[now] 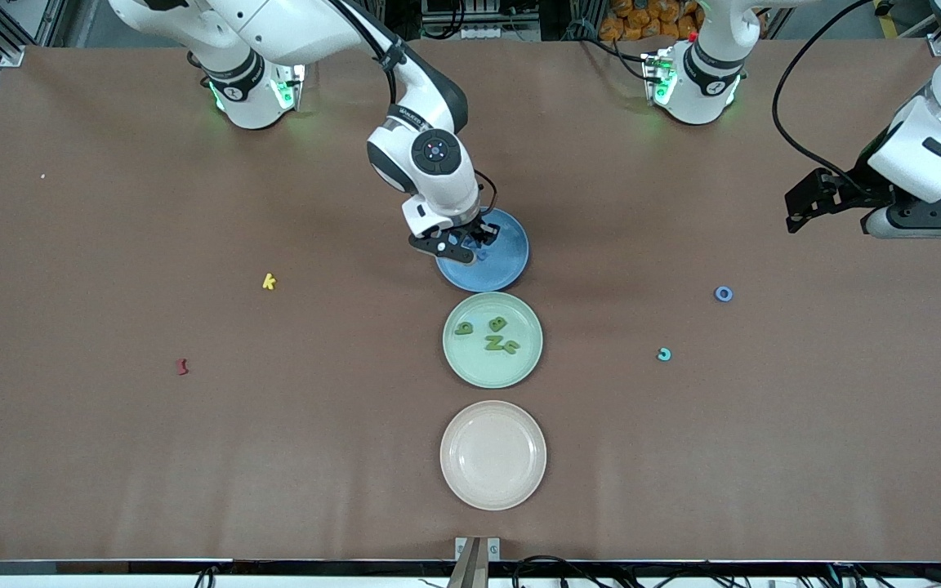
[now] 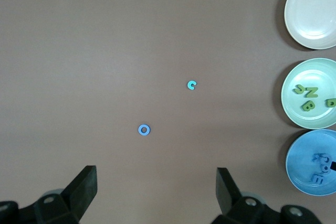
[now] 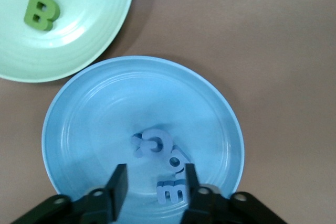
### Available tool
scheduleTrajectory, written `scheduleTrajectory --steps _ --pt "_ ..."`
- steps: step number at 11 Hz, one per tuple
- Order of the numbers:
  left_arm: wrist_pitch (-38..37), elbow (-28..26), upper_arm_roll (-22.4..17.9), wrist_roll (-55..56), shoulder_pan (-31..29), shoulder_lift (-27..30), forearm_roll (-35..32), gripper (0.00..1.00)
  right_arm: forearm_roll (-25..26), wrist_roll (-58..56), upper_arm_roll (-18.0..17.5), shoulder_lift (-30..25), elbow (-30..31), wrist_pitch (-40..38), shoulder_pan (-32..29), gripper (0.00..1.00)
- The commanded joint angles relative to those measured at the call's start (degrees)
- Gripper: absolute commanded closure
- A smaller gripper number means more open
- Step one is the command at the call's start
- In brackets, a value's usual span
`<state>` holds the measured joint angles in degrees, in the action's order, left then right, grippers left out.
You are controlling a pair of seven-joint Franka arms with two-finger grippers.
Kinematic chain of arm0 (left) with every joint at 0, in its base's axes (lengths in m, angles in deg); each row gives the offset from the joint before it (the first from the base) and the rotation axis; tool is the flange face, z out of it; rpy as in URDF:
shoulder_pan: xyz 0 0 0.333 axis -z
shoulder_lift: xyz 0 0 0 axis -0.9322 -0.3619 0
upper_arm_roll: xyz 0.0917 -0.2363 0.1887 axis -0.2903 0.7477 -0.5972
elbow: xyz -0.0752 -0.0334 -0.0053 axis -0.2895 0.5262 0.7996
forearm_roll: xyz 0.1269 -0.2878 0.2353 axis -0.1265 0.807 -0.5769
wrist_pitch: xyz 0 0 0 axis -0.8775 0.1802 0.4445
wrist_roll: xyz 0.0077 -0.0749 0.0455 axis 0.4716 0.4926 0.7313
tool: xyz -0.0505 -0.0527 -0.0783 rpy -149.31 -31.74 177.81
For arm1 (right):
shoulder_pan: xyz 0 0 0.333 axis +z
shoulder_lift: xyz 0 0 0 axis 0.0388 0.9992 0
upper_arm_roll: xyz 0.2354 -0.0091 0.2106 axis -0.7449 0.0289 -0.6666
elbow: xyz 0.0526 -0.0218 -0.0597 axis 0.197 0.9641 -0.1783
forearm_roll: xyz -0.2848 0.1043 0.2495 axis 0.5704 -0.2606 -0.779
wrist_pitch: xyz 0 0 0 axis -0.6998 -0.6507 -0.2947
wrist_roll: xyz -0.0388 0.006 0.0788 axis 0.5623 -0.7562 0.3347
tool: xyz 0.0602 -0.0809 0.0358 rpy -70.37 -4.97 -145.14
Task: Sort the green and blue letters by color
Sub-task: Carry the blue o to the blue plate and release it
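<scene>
My right gripper (image 1: 474, 241) (image 3: 155, 174) hangs low over the blue plate (image 1: 511, 269) (image 3: 105, 124), fingers apart. Three periwinkle blue letters lie in that plate: an E-shaped piece (image 3: 170, 191) sits between the fingers close to one of them, and two more (image 3: 155, 142) (image 3: 178, 159) lie just past the tips. Several green letters (image 1: 497, 325) (image 3: 41, 11) lie in the green plate (image 1: 479, 367) (image 3: 79, 40). A blue ring letter (image 1: 724, 294) (image 2: 144, 129) and a teal c (image 1: 664, 354) (image 2: 192, 85) lie on the table toward the left arm's end. My left gripper (image 1: 801, 208) (image 2: 157, 174) waits open, high over that end.
A beige plate (image 1: 492, 455) (image 2: 315, 9) stands nearest the front camera, in line with the green and blue plates. A yellow k (image 1: 269, 282) and a dark red piece (image 1: 182, 367) lie on the brown table toward the right arm's end.
</scene>
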<state>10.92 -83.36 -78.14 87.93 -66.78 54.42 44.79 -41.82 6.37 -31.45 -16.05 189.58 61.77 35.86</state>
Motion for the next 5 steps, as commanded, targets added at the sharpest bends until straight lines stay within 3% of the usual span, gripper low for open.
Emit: scheduleTrajectory --steps 1,5 --pt "-1.01 0.96 -0.01 -1.67 -0.42 -0.3 1.5 0.0 -0.62 2.63 0.12 -0.51 -3.57 -8.87 -2.42 0.0" --pt "-1.01 0.7 -0.01 -1.67 -0.41 -0.3 1.5 0.0 0.17 -11.83 0.3 -5.42 -2.79 -20.82 -15.31 0.0"
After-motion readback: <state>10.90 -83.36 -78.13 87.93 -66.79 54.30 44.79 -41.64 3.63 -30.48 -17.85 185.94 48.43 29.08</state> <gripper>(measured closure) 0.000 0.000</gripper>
